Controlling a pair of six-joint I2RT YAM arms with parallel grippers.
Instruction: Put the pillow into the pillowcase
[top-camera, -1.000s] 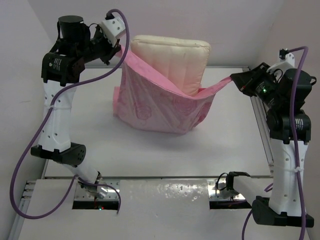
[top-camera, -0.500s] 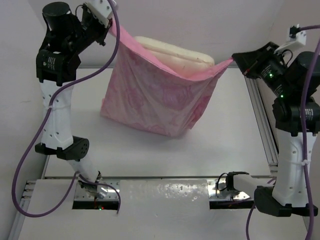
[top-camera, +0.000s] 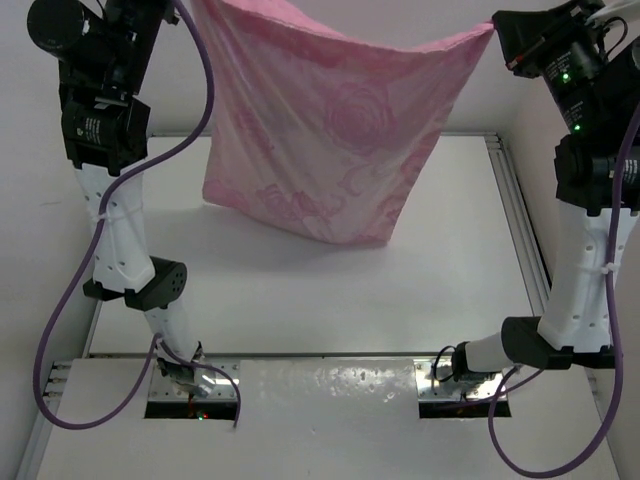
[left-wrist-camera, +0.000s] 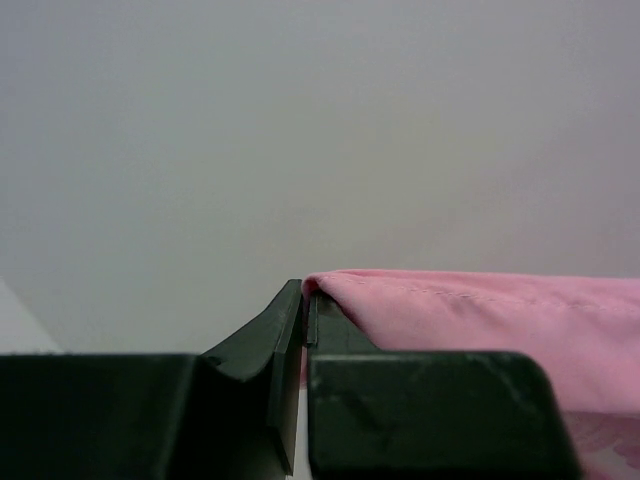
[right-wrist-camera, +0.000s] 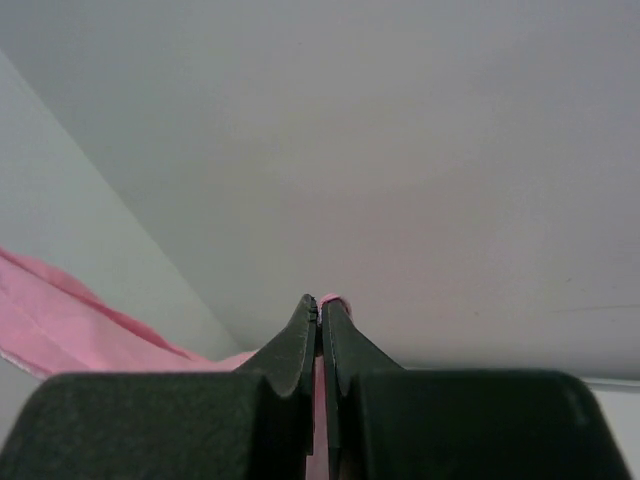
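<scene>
The pillowcase (top-camera: 325, 140) hangs in the air as a broad pink sheet. Its top edge is stretched between the two raised arms, and its lower edge hangs low over the bench (top-camera: 300, 300) — whether it touches, we cannot tell. We cannot make out the pillow. The left jaws are pressed together on one top corner and the right jaws pinch the opposite corner — in both wrist views we see pink fabric clamped between the tips.

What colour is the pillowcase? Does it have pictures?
The pillowcase is pink with rose prints; clearest from the top view.
</scene>
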